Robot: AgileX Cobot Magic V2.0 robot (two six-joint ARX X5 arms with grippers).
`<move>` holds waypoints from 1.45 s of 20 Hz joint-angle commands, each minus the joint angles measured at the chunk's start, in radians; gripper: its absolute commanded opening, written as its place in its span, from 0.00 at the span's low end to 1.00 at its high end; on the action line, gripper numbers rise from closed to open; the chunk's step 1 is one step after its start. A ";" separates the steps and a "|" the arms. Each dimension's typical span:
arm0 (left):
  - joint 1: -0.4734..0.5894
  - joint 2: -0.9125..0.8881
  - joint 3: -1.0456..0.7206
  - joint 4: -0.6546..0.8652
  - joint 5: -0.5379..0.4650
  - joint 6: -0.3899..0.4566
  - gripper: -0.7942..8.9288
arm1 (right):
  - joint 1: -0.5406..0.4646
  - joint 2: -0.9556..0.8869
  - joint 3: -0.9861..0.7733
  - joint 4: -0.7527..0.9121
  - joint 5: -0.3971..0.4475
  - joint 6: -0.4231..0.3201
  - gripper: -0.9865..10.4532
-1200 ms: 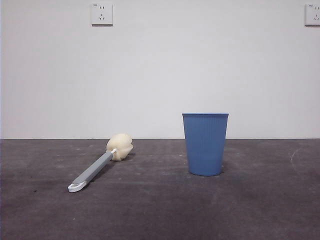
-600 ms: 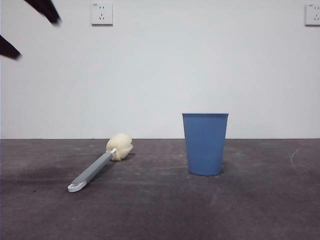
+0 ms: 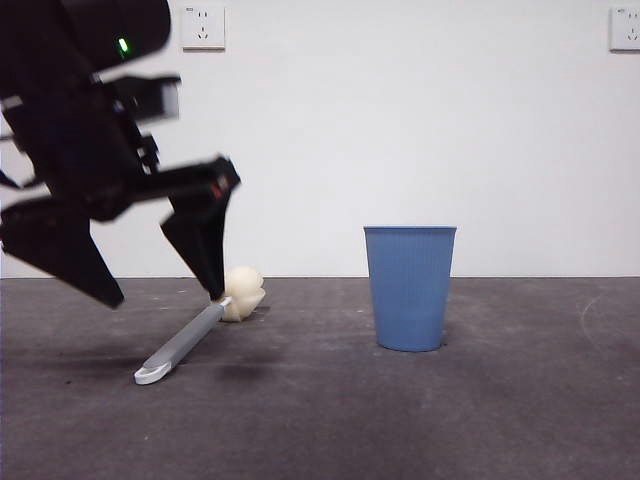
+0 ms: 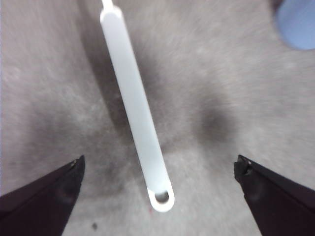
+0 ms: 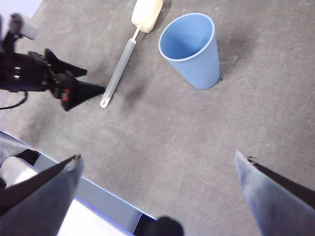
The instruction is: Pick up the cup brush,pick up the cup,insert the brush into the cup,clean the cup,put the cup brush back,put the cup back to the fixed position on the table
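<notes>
The cup brush (image 3: pixel 190 338) lies flat on the table (image 3: pixel 320 420), its cream sponge head (image 3: pixel 243 292) toward the wall and its white looped end nearest the camera. My left gripper (image 3: pixel 160 292) hangs open just above the handle, one jaw on each side, touching nothing. The left wrist view shows the grey handle (image 4: pixel 134 101) running between the wide-open left gripper (image 4: pixel 160 164). The blue cup (image 3: pixel 410 287) stands upright to the right of the brush. High above the table my right gripper (image 5: pixel 157 157) is open and empty, looking down on the cup (image 5: pixel 202 66) and brush (image 5: pixel 120 66).
Two wall sockets (image 3: pixel 203 28) sit high on the white wall behind the table. The right wrist view shows the left gripper (image 5: pixel 74 88) beside the brush's looped end and the table's near edge (image 5: pixel 98 194).
The left arm has dropped from the top left corner into full view and now hangs open over the brush handle. Brush and cup have not moved.
</notes>
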 commanded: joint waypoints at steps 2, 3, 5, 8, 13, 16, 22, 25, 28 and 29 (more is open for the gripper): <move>-0.004 0.075 0.002 0.056 -0.029 -0.024 0.66 | 0.002 0.000 0.003 0.006 -0.001 0.010 0.58; -0.004 0.094 0.002 0.060 -0.031 -0.034 0.66 | 0.002 0.001 0.003 0.006 -0.002 0.011 0.58; -0.004 0.131 0.002 0.059 -0.052 -0.045 0.66 | 0.002 0.001 0.003 0.006 -0.002 0.011 0.58; -0.005 0.152 0.002 0.060 -0.058 -0.066 0.66 | 0.002 0.001 0.003 0.006 -0.001 0.011 0.58; -0.014 0.152 0.002 0.056 -0.063 -0.068 0.22 | 0.002 0.001 0.003 0.006 0.000 0.010 0.58; -0.018 0.152 0.002 0.057 -0.021 -0.064 0.14 | 0.002 0.001 0.003 0.006 0.002 0.010 0.58; -0.030 0.152 0.002 0.049 0.005 -0.117 0.07 | 0.002 0.001 0.003 0.006 0.002 0.011 0.58; -0.030 0.152 0.002 0.048 0.005 -0.117 0.07 | 0.002 0.001 0.003 0.006 0.002 0.011 0.58; -0.029 0.150 0.002 0.049 0.003 -0.113 0.07 | 0.002 0.002 0.003 0.005 0.002 0.016 0.58; -0.029 0.145 0.002 0.049 0.004 -0.113 0.07 | 0.002 0.004 0.003 0.005 0.003 0.023 0.58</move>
